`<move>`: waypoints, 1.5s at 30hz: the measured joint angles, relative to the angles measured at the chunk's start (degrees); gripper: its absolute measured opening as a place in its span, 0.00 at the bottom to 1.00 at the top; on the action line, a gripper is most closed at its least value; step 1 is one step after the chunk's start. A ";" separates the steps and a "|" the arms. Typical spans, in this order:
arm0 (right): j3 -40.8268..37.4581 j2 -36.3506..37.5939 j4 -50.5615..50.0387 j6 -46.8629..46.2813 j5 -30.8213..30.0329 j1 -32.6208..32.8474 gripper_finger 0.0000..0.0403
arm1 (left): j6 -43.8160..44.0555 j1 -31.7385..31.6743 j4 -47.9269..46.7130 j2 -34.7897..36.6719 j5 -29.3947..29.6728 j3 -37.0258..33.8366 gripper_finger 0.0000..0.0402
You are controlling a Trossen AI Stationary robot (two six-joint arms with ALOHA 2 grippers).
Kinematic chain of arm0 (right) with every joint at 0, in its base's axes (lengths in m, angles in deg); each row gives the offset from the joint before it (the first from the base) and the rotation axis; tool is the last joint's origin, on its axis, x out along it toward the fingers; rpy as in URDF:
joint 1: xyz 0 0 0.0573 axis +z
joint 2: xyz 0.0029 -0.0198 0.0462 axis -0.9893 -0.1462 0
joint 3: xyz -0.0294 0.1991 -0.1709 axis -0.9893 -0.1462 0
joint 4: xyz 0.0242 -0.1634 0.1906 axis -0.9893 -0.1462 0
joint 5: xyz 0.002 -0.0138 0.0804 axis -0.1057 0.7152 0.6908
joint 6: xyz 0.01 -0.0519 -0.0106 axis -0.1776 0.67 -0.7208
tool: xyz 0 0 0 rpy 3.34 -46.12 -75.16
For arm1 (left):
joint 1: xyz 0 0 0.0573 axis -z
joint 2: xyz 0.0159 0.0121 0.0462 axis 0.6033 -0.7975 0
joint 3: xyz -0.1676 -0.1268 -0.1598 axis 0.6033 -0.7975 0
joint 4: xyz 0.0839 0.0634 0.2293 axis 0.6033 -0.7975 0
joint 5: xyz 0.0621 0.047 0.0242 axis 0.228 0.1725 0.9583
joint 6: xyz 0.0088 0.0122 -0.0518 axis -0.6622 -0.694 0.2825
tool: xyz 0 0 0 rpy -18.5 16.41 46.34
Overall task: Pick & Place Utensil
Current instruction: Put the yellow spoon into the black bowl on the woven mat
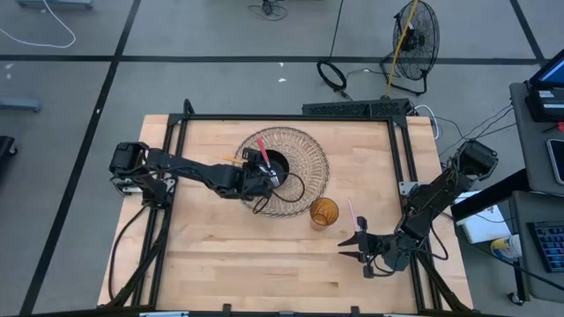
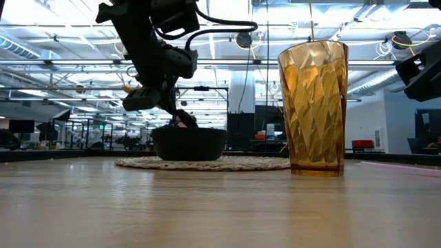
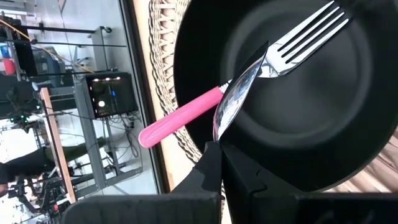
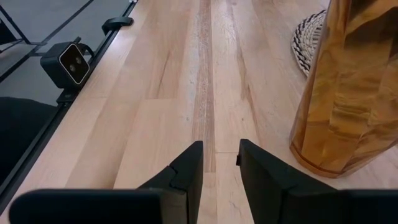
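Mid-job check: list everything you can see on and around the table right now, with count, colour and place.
Round black bowl: one, black, on the mat at table centre.
Round woven wicker mat: one, tan, under the bowl.
Pink-handled metal fork: one, pink and silver, tines in the bowl, handle out over its rim.
Metal spoon: one, silver, over the bowl at the left fingertips.
Faceted amber plastic cup: one, amber, upright beside the mat's edge.
Pink stick-like utensil: one, pink, flat on the table by the cup.
Wooden table: one, light wood.
Floor fan: one, black, beyond the table.
Left gripper: over the bowl, shut on the spoon.
Right gripper: low, near the cup, open.
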 joint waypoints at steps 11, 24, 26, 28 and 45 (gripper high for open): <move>0.00 0.00 0.00 0.11 -0.02 0.00 0.23 | -0.64 0.00 0.07 0.00 -1.48 0.00 0.00; 0.00 0.00 0.42 0.17 -0.26 -0.07 0.23 | -7.19 -2.73 0.08 -0.02 -4.85 0.00 0.00; 0.00 0.00 0.43 0.17 -0.26 -0.07 0.23 | -9.11 -3.46 0.07 -0.02 -5.38 0.00 0.00; 0.00 0.00 0.54 0.17 -0.26 -0.07 0.23 | -11.05 -4.16 0.09 -0.02 -6.05 0.00 0.00; 0.00 0.00 1.25 1.35 -0.06 -1.20 0.23 | -19.07 -9.03 2.97 -0.04 -18.10 0.00 0.00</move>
